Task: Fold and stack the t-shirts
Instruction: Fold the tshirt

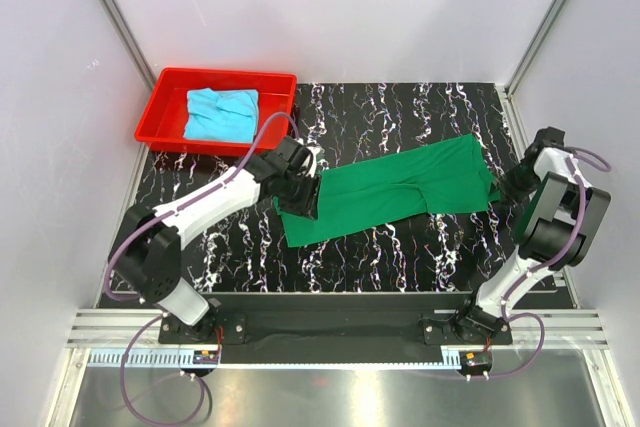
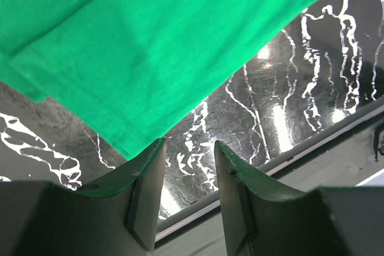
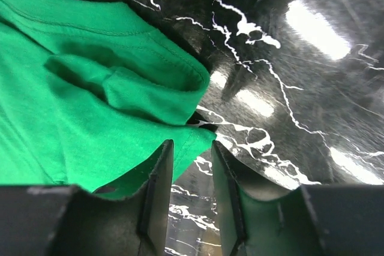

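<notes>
White walls (image 1: pixel 350 7) are seen on three sides of a black table (image 1: pixel 400 247) with white wiggly lines on it. From above, a red tray (image 1: pixel 160 112) is set at the far left corner of the table; the light blue t-shirt (image 1: pixel 222 114) is laid inside it in a small flat pile. The green t-shirt (image 1: pixel 400 192) is spread in a long band across the middle of the table, well apart from the tray. The left gripper (image 1: pixel 303 192) is held at the left end of the band; the right gripper (image 1: pixel 507 185) is held just beside the right end. From this high up it cannot be told how the jaws stand.

From the left wrist, the left gripper (image 2: pixel 186 175) is seen with its jaws a little apart; only bare table is seen in the gap, and nothing is held. A corner of the green t-shirt (image 2: pixel 150 46) is laid flat on the table; its tip is right at one finger (image 2: pixel 147 190), and whether they touch cannot be told.

From the right wrist, the right gripper (image 3: pixel 191 172) is seen with its jaws a little apart too; nothing is pinched. The green t-shirt (image 3: pixel 78 118) is rumpled here, with a stitched hem; its edge comes down to the fingertips (image 3: pixel 157 190); shiny table is seen beside it.
</notes>
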Robot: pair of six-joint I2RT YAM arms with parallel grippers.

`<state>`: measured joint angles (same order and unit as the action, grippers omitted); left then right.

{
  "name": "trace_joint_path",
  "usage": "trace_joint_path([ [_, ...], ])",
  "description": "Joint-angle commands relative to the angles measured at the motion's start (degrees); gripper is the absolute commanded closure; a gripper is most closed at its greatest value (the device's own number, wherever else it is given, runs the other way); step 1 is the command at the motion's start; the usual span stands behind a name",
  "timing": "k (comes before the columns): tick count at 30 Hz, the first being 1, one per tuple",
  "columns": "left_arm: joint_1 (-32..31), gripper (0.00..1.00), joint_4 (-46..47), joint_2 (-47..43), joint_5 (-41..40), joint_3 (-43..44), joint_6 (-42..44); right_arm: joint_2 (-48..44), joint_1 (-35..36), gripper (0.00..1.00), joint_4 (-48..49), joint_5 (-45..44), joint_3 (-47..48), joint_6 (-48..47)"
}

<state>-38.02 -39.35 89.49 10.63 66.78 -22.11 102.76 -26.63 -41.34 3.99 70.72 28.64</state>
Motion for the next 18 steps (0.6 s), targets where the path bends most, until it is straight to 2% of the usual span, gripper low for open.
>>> trace_joint_path([
  [1,0.0,0.57,-1.6,1.2,3.3,3.5,3.0,0.9,0.1,0.62,1.8,1.9,-1.2,-1.0],
  [5,0.4,0.58,-2.1,2.7,3.5,4.5,4.2,0.9,-0.1,0.7,2.1,0.9,-2.5,-2.0],
  [7,0.7,0.59,-2.2,2.8,4.2,4.7,4.3,0.5,-0.1,0.78,2.6,0.8,-3.7,-2.4],
  [10,0.9,0.59,-2.3,2.4,4.1,4.3,5.0,-0.5,-0.1,0.78,4.2,0.6,-5.9,-2.6],
  [14,1.9,0.59,-2.5,2.2,4.5,3.5,5.6,0.4,-0.1,0.67,5.4,0.1,-7.5,-2.7],
  [18,2.4,0.59,-2.4,2.0,5.0,3.4,5.5,1.1,-0.1,0.67,7.3,0.7,-8.4,-2.6],
])
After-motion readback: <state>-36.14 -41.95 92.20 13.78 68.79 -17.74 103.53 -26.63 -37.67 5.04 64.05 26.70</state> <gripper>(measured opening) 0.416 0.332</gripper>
